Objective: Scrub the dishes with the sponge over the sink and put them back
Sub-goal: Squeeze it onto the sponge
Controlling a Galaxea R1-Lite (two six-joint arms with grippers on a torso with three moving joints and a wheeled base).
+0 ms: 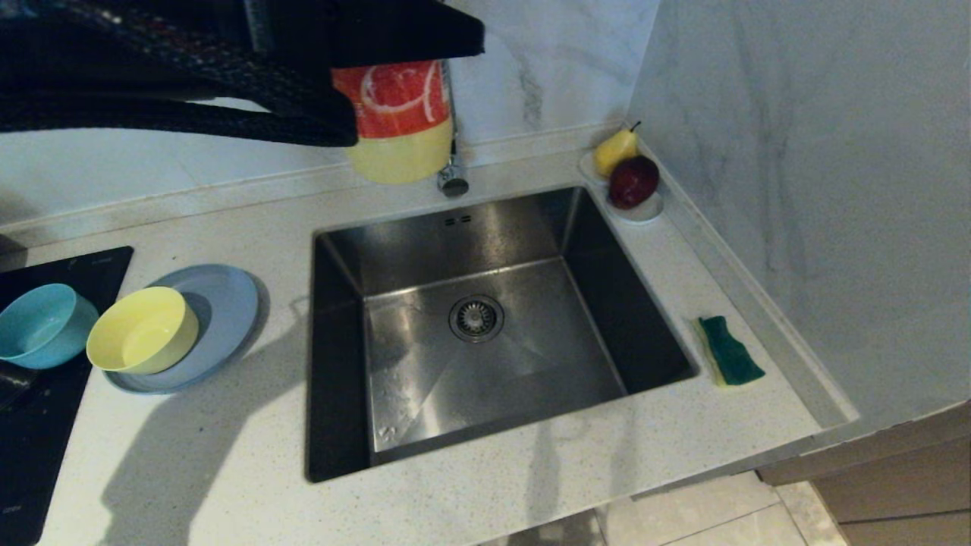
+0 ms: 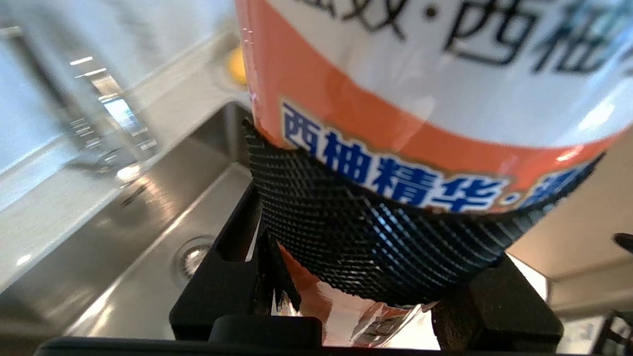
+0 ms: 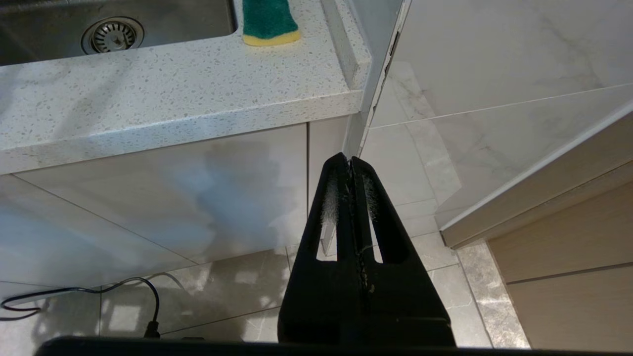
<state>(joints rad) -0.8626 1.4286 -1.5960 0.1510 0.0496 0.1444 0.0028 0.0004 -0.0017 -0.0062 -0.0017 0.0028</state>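
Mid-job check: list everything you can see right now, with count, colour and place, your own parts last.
sink: one, steel, set in the counter's middle
tap: one, chrome, behind the sink
detergent bottle: one, orange label over yellow, held up over the sink's back edge
plate: one, grey-blue, left of the sink
yellow bowl: one, on the plate
teal bowl: one, on the black cooktop
sponge: one, green over yellow, right of the sink
saucer: one, white, back right corner, bearing a pear and a dark red apple
left pincer: shut on the bottle
right pincer: shut, parked above the counter's edge
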